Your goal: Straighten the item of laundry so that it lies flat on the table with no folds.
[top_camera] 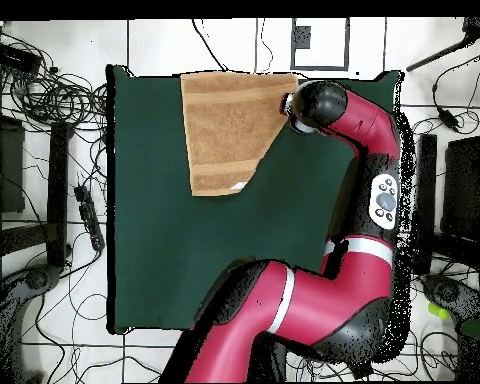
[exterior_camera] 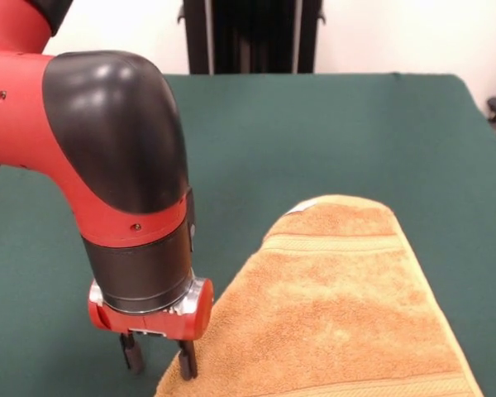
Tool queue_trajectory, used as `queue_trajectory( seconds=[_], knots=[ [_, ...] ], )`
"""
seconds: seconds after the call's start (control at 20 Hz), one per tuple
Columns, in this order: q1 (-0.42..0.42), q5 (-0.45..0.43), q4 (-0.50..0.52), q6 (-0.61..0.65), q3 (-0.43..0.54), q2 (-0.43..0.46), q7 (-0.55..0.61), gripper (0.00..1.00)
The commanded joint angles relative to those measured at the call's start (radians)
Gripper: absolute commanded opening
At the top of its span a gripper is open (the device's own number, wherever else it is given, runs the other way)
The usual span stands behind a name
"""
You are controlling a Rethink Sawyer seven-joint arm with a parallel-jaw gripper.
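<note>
a robotics lab: pedestal arm [top_camera: 314,290], cloth-covered table [top_camera: 184,250], cables [top_camera: 44,95] across tiled floor [top_camera: 74,350]

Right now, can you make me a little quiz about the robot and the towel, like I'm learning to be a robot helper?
1. True or false: the towel lies fully flat with all four corners spread out.
2. Where is the gripper? A) high above the middle of the table B) down at the towel's edge C) out of sight
3. Fill in: the table is covered in dark ______ cloth.

Key
1. False. One corner is folded over, so the towel has a slanted edge, and a small white tag shows at its far end.
2. B. The gripper's fingers are apart, one of them right at the towel's edge.
3. green
</note>
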Motion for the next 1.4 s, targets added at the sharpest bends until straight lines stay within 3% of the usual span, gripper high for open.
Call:
queue_trajectory(
  seconds=[0.05,1.1,1.4],
  knots=[
    [-0.035,0.03,0.016,0.27,0.074,-0.011,0.035,1.0],
    [-0.032,0.013,-0.003,0.271,0.087,-0.004,0.035,1.0],
    [-0.018,0.016,-0.025,0.247,0.085,0.01,0.083,1.0]
  ],
)
